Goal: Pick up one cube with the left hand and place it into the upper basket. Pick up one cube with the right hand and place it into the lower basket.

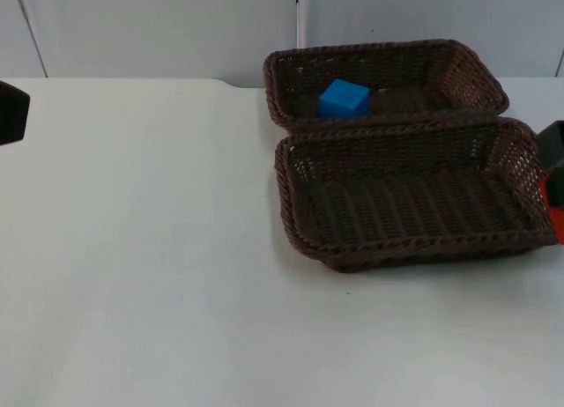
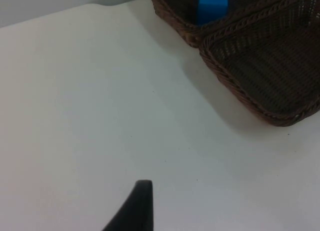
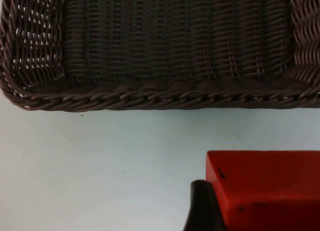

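The blue cube (image 1: 343, 99) sits in the upper basket (image 1: 476, 77). The right gripper (image 3: 200, 206) – just beside the lower basket (image 1: 291, 204) – apparently clamps the red cube (image 3: 265, 188). Left gripper (image 2: 132, 211) waits well apart – fingers open.

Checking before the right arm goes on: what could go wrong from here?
1. The right claw holds the red cube outside the lower basket; it could catch the woven rim on the way in.
2. The baskets touch, so a late release might drop it into the upper basket beside the blue cube.
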Tool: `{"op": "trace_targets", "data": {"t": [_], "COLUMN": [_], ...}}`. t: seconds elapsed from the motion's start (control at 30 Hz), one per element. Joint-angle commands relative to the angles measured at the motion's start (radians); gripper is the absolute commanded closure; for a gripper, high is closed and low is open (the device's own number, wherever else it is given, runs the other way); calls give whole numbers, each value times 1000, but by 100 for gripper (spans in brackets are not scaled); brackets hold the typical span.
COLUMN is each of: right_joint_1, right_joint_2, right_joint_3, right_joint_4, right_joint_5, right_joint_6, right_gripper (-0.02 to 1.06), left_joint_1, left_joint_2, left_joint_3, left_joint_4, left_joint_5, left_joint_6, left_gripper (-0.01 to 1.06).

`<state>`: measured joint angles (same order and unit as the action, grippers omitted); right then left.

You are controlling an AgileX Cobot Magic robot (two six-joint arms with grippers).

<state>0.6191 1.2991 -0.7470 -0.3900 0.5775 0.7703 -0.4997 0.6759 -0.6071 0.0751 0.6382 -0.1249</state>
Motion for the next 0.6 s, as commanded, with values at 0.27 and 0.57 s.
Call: {"op": "trace_targets", "data": {"t": [0.27,0.57], "right_joint_1": [4,4], "right_joint_2": [-8,8], "right_joint_3": [-6,-35], "right_joint_4": [0,0], "right_joint_5": [-5,12], "right_joint_6": [-31,-49], "right_gripper": [105,105], "left_joint_1": [-6,-6], "left_joint_2": [-7,-7], "left_joint_3": [5,5], "left_joint_4": [-14,-16], "left_joint_5": [-15,-17], "left_joint_6": [-7,-7], "left_gripper": [0,0]}}
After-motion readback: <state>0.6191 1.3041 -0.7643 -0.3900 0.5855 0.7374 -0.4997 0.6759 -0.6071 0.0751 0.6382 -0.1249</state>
